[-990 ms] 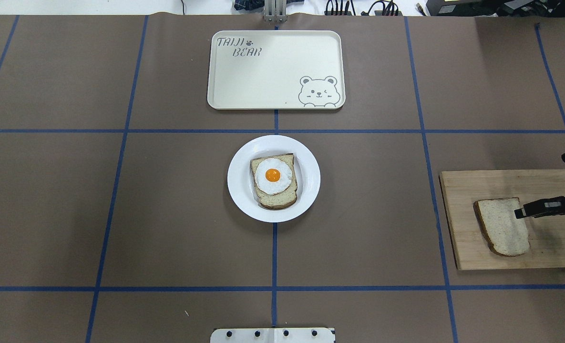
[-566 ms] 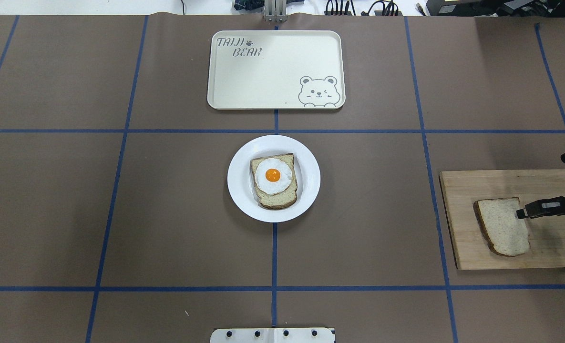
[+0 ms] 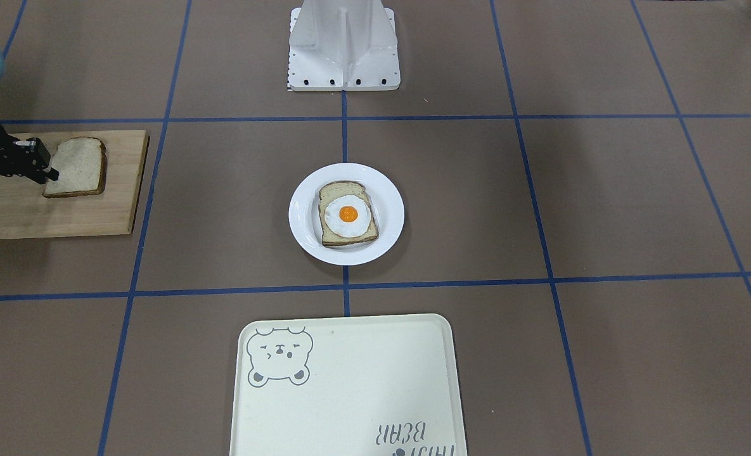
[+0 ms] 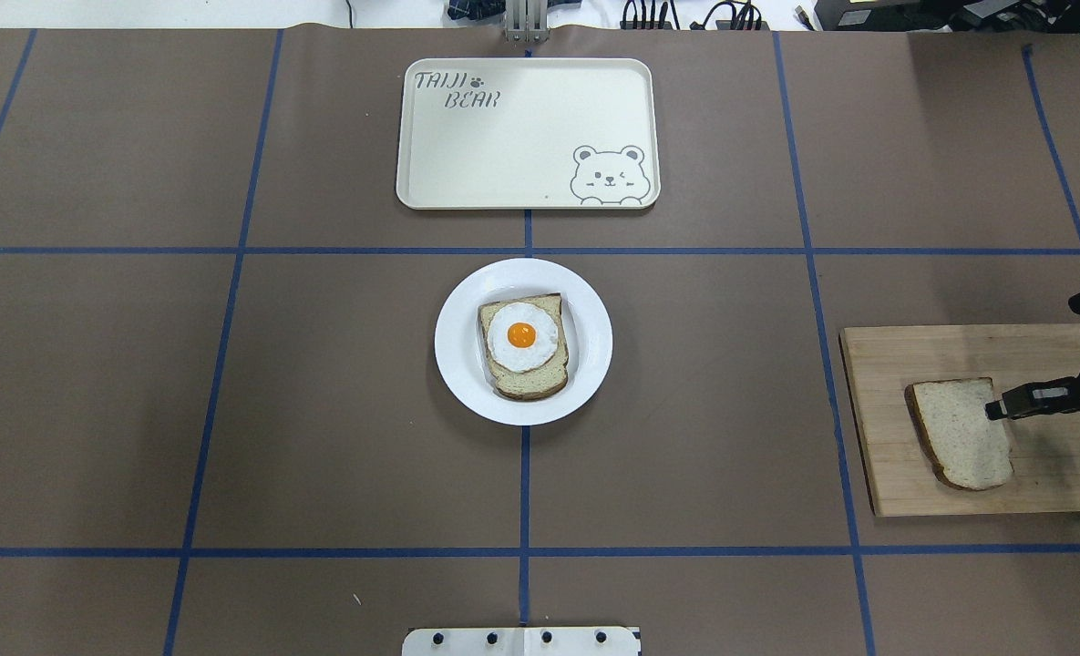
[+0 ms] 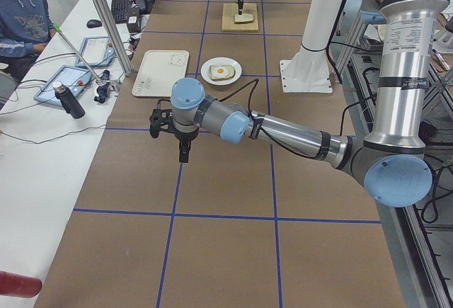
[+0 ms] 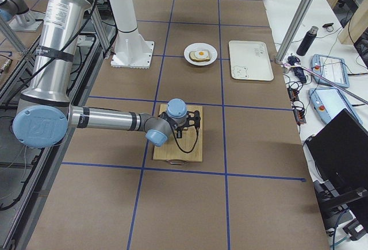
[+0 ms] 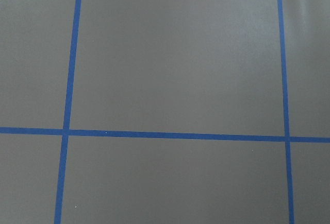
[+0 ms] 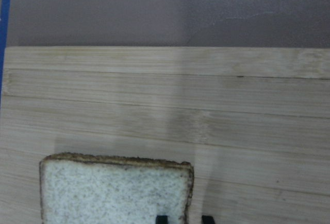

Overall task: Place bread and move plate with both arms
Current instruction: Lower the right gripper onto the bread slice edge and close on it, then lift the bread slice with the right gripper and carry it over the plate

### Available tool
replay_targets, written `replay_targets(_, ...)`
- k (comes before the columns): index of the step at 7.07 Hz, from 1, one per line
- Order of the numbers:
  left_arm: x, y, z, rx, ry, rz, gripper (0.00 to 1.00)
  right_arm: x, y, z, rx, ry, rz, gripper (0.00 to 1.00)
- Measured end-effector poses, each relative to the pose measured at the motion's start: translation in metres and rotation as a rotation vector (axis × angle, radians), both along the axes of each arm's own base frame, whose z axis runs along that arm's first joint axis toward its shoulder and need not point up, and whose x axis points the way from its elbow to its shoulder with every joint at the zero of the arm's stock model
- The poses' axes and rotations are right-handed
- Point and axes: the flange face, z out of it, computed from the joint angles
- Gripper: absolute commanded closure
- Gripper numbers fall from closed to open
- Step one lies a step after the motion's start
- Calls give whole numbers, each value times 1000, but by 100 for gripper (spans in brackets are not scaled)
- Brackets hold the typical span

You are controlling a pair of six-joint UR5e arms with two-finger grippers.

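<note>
the bread (image 4: 954,433) lies flat on the left half of a wooden board (image 4: 1050,483) at the table's right, with board margin all round. its porous crumb is rimmed by dark crust. its long axis runs near to far, slightly tilted, domed end toward the robot. its right crust is straddled by the narrowly parted right gripper (image 4: 992,409); nothing is lifted. bare brown table (image 4: 704,410) separates the board from the glossy round plate (image 4: 457,364). the left gripper (image 5: 184,154) hangs well apart; its opening cannot be told.
</note>
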Motion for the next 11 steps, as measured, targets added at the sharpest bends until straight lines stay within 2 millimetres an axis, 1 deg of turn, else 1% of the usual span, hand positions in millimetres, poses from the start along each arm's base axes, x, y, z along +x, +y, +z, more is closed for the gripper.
replay_targets(3,0,0,1,-2,-1,-1,1,-1,0,-1,-1,-6,-7,100)
replay_targets(4,-1,0,1,-1,-1,-1,1,-1,0,-4,-3,-18,-16,100)
replay_targets(5,-1,1,1,-2,0,-1,1,2,-1,-10,-11,-45,-31,100)
replay_targets(6,-1,1,1,-3,0,-1,1,10,-7,-20,-25,-92,-44,100)
replay_targets(7,-1,1,2,-4,-1,-1,1,15,-17,-36,-37,-144,-56,100)
replay_targets(8,-1,2,3,-5,-1,0,1,11,-35,-59,-52,-191,-53,100)
replay_targets(9,-1,3,5,-7,-2,0,1,-2,-58,-92,-81,-235,-35,100)
replay_targets(10,0,3,7,-11,-2,1,1,-22,-82,-132,-111,-276,-20,100)
replay_targets(11,0,2,10,-14,-3,1,1,-49,-102,-174,-138,-312,-20,100)
